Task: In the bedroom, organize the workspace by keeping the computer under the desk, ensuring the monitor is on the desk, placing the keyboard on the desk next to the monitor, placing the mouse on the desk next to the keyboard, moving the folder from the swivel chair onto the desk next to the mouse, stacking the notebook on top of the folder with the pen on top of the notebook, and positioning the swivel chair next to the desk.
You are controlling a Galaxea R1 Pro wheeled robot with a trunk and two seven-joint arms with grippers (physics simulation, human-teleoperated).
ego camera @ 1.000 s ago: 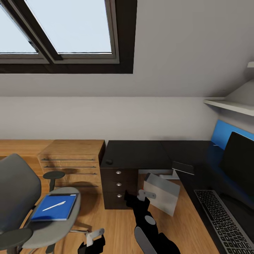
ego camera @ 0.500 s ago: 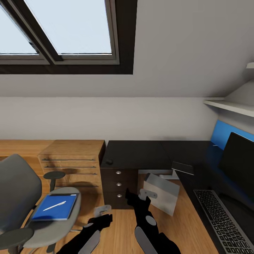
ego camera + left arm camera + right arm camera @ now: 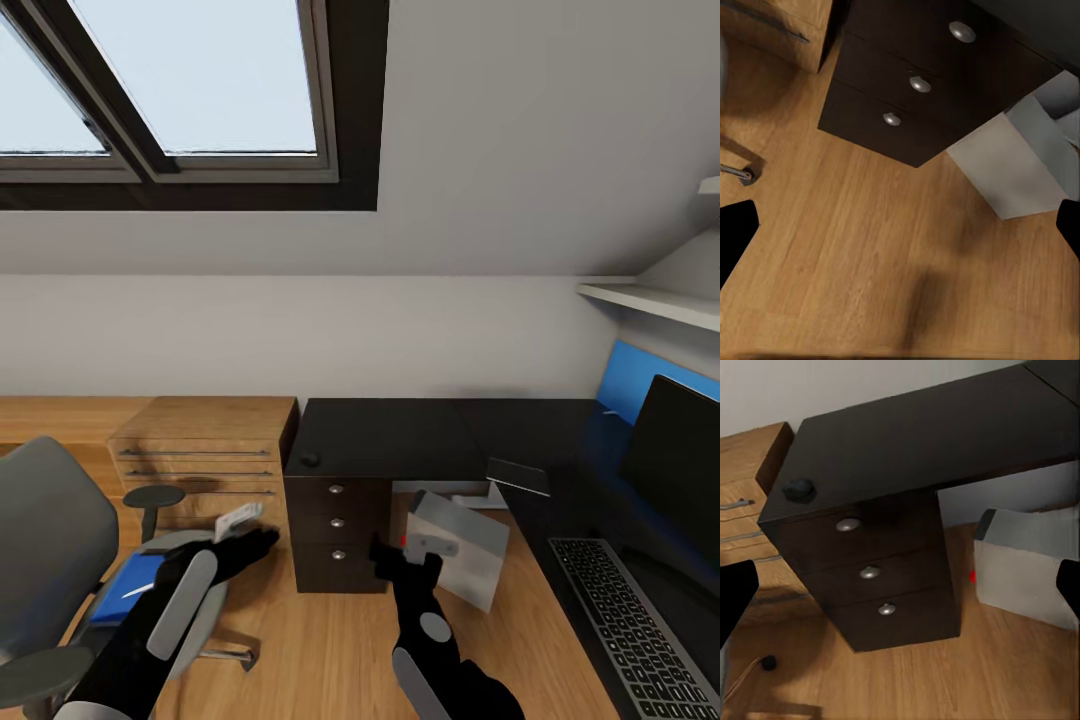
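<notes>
The big black L-shaped desk stands ahead of both open jaws. The pale grey box computer sits under it, tilted, just past the right jaws. The thin blue folder with the white pen lies on the grey swivel chair, below the left jaws. The black monitor and dark keyboard sit on the desk, far right of them.

Even bright daylight from skylight; soft shadows on wooden floor; sharp renders, no glare.
</notes>
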